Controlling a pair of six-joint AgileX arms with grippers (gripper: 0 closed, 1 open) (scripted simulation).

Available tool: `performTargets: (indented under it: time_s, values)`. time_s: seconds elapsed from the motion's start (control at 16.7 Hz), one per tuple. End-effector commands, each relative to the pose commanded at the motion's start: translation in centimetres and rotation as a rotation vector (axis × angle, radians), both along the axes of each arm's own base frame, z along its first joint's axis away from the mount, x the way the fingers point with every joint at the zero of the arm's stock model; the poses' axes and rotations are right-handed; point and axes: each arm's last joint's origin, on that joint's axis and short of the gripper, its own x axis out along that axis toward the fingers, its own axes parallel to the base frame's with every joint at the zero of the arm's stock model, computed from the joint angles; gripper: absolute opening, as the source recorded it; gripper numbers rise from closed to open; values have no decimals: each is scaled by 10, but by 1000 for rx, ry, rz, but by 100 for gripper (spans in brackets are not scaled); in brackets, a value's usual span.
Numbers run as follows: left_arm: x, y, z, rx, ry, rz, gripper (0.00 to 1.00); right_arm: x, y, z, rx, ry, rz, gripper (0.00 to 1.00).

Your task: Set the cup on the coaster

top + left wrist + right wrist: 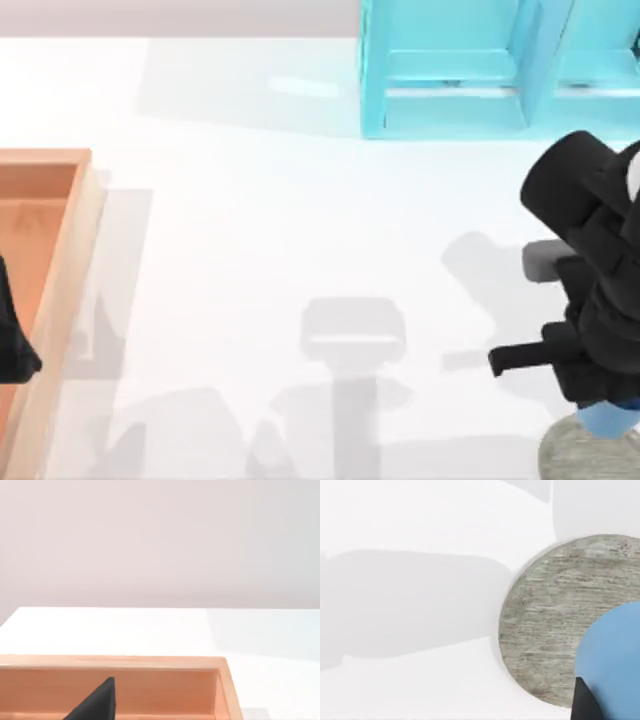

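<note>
My right arm (590, 280) is at the table's (250, 250) right side, near the front. Under it I see a bit of the blue cup (608, 418), right over the grey coaster (575, 455). From the right wrist, the cup (615, 665) covers part of the coaster (550, 625). I cannot tell if that claw is clamped on the cup. My left arm (15, 340) sits parked over the orange tray (60, 290) on the left. A turquoise cabinet (480, 70) stands at the back.

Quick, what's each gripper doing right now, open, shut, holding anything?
Left gripper: parked over the orange tray, fingers cannot be told.
Right gripper: over the coaster with the cup beneath it; grip cannot be told.
</note>
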Motion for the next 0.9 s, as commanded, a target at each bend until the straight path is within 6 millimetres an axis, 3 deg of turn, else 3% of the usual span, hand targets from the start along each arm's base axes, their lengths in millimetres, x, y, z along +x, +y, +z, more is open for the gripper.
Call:
performTargets:
  time_s: [0.24, 0.6, 0.9]
  values:
    - [0, 0, 0, 0, 0, 0, 100, -20, -4, 5, 17, -38, -115, 0]
    - [0, 0, 0, 0, 0, 0, 100, -20, -5, 4, 18, -39, -126, 0]
    - [0, 0, 0, 0, 0, 0, 100, -19, -8, -28, 18, -41, -118, 0]
